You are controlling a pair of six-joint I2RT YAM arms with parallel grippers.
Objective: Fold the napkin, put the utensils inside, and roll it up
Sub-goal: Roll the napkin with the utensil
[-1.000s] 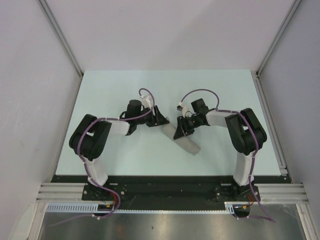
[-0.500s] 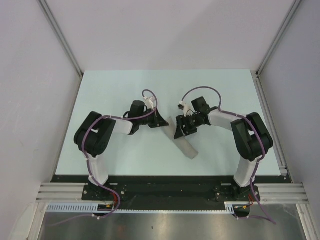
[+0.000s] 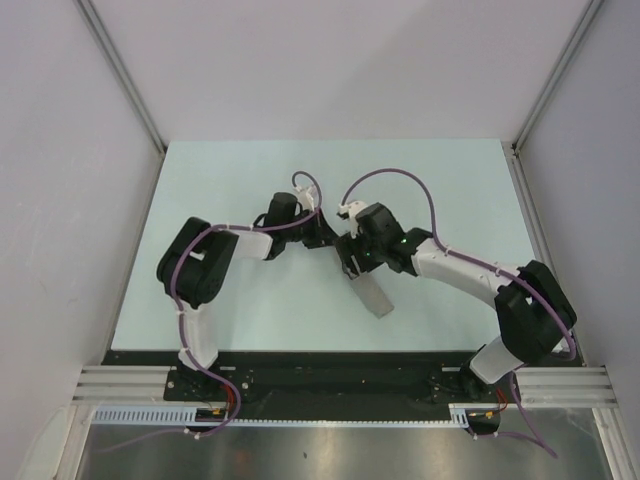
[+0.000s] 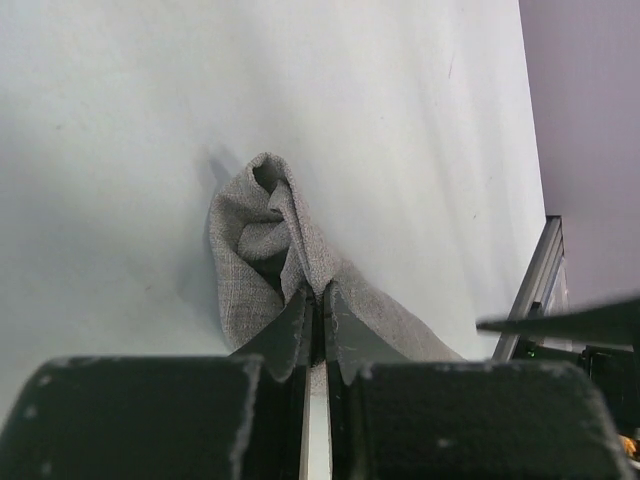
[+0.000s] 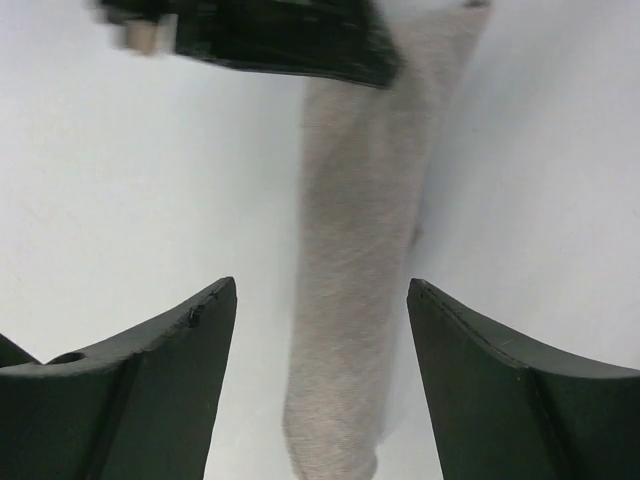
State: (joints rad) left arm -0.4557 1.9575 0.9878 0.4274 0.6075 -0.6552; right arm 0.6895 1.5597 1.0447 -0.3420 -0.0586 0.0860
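The napkin (image 3: pixel 372 293) lies as a narrow grey-beige roll, slanting from table centre toward the near edge. My left gripper (image 3: pixel 330 240) is at its far end. In the left wrist view the jaws (image 4: pixel 313 300) are shut on a fold of the napkin (image 4: pixel 255 240), whose end is bunched. My right gripper (image 3: pixel 352 262) hovers over the roll just near of the left one. In the right wrist view it (image 5: pixel 320 287) is open, its fingers either side of the napkin (image 5: pixel 355 300) without touching. The left gripper (image 5: pixel 260 30) shows at the top there.
The pale table (image 3: pixel 220 180) is bounded by grey walls on three sides, with a metal rail (image 3: pixel 540 230) along the right edge and the black base bar (image 3: pixel 330 380) at the near edge. Purple cables loop over both wrists.
My right arm has risen and turned its gripper, keeping it over the roll. My left gripper has shifted a little right and farther. The roll now looks narrower and lies slightly more left.
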